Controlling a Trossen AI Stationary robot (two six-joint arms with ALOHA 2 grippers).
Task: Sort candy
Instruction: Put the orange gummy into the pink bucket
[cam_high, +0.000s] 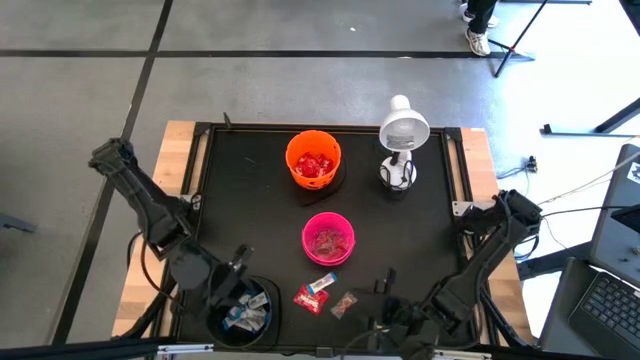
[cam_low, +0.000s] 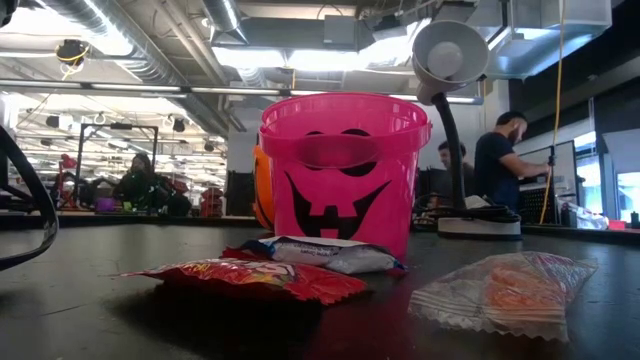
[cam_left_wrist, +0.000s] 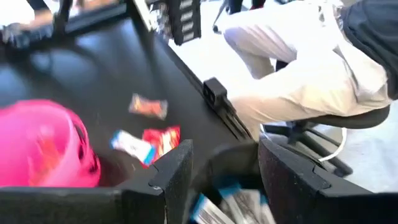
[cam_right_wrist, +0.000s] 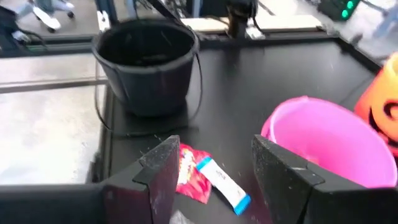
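The left hand (cam_high: 240, 290) is being held above the black bowl (cam_high: 240, 312) at the near left corner of the bench (cam_high: 250, 200), with its two fingers (cam_left_wrist: 177, 171) standing apart and nothing seen between them; blue-and-white candies (cam_high: 248, 312) are lying in that bowl beneath it. The right hand (cam_high: 385, 312) is being held low at the near edge of the bench, to the right of the loose sweets, its fingers (cam_right_wrist: 283, 177) likewise spread with nothing between them. Three pieces are lying loose on the bench between the two hands, just in front of the pink bowl (cam_high: 328, 238): a red-wrapped candy (cam_high: 307, 298), a blue-and-white candy (cam_high: 322, 285) touching it, and a pinkish candy (cam_high: 345, 303) a little to the right. Pinkish sweets are being held in the pink bowl, and red ones in the orange bowl (cam_high: 314, 160) behind it. A white desk lamp (cam_high: 402, 135) is standing beside the orange bowl.
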